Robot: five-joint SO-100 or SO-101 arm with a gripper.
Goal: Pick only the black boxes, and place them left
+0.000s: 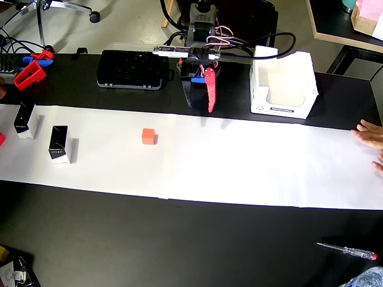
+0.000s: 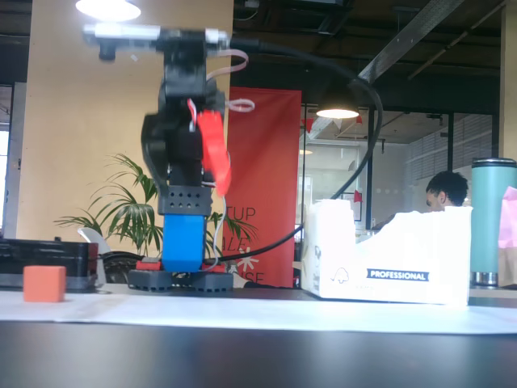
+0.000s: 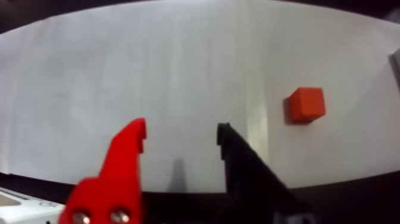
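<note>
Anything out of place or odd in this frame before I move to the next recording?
Mostly tidy. Both black boxes stand upright at the paper's left end in the overhead view; the orange cube sits alone. The oddity: a person's hand rests on the paper's right edge. The gripper hangs open, empty.

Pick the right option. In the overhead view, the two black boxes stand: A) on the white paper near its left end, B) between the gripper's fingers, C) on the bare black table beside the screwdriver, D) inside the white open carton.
A: in the overhead view both black boxes stand on the white paper near its left end, left of the orange cube and far from the gripper, which holds nothing.
</note>
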